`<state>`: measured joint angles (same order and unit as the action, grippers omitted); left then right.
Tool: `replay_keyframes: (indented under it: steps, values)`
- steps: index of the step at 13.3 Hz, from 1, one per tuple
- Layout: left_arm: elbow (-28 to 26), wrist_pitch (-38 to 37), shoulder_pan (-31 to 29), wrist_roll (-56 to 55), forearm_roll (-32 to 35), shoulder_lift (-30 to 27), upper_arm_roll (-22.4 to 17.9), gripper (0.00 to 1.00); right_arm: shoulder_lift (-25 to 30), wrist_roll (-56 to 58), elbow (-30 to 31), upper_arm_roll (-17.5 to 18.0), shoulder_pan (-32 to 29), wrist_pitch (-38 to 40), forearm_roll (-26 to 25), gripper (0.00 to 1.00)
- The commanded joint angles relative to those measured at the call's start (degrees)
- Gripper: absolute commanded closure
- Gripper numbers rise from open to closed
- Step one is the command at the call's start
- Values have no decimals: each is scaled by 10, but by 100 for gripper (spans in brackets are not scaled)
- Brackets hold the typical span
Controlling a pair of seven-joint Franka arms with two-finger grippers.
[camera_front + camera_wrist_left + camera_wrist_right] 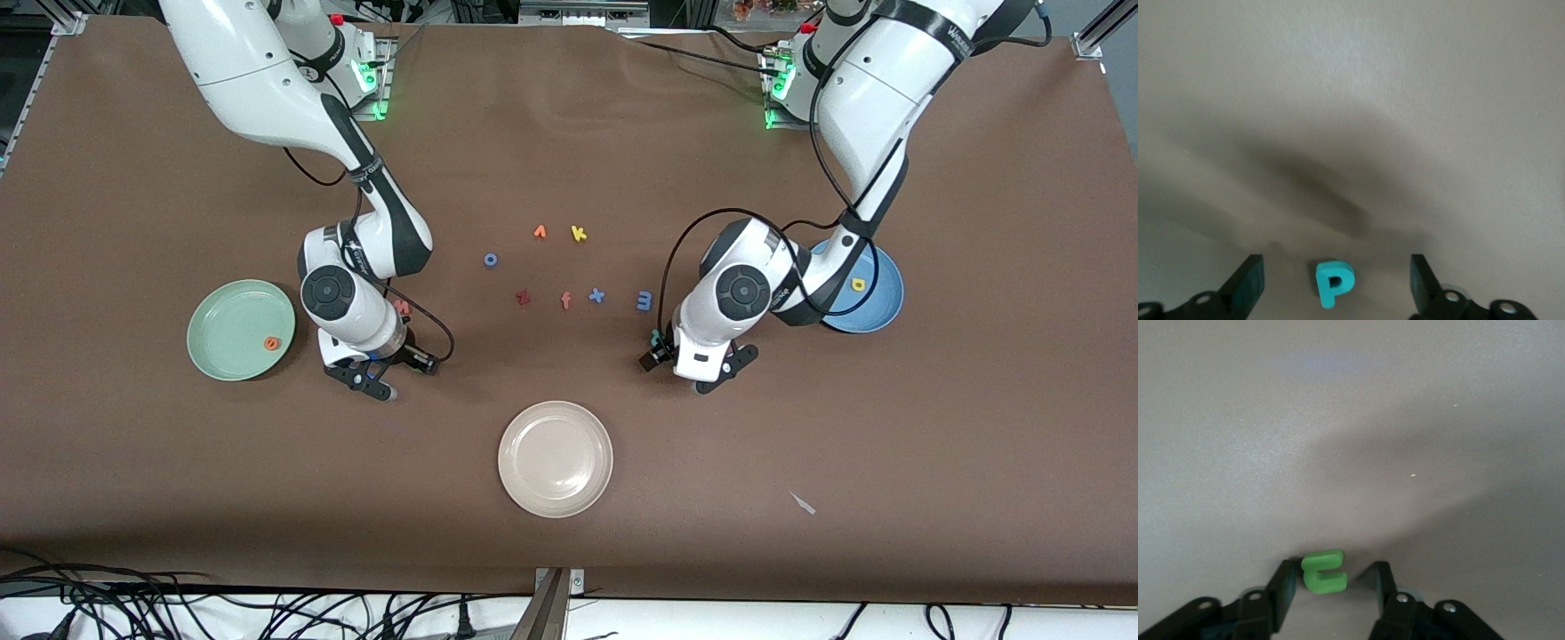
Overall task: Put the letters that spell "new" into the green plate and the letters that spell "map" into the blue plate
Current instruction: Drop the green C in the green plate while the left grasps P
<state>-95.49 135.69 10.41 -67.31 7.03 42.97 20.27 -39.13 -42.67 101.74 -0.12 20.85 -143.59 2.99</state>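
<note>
The green "n" point(1323, 571) lies on the table between the fingers of my right gripper point(1333, 572). One finger touches it and the other stands a little apart, so the gripper is open. That gripper point(373, 382) is low beside the green plate point(222, 311), which holds the orange "e" point(271, 342). The pinkish-red "w" point(402, 307) peeks out from under the right arm. My left gripper point(1335, 268) stands wide open around the teal "p" point(1333, 283). It sits low point(722, 372) near the blue plate point(885, 307), where the yellow "a" point(858, 284) lies. The blue "m" point(644, 300) rests on the table.
A cream-white plate point(556, 418) lies nearer the front camera, midway between the arms. Loose letters in the middle: orange "v" point(540, 232), yellow "k" point(579, 234), blue "o" point(490, 260), dark red "z" point(523, 298), pink "f" point(565, 300), blue "x" point(597, 295).
</note>
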Motion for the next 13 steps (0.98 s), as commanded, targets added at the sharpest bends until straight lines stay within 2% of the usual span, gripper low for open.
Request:
replay_keyframes:
  steps: [1,4,5,7,8,10,13]
  values:
    - [19,-8,10,-16,18,16,-6,14,-13,1,-16,1,-1,0,4,53]
    - [19,-8,13,-12,20,19,-7,19,-13,0,-16,1,-1,0,5,65]
    - [18,-11,15,-11,20,21,-7,26,-13,0,-16,1,-1,0,5,66]
    - [17,-13,17,-11,20,25,-6,29,-15,1,-23,1,-3,3,6,70]
    - [17,-14,18,-12,20,26,-6,33,-13,2,-33,1,-4,16,6,74]
    - [15,-14,19,-12,20,26,-7,35,-9,8,-68,-1,-9,90,5,76]
    - [15,-15,22,-13,19,26,-6,44,14,60,-68,-4,-20,142,4,79]
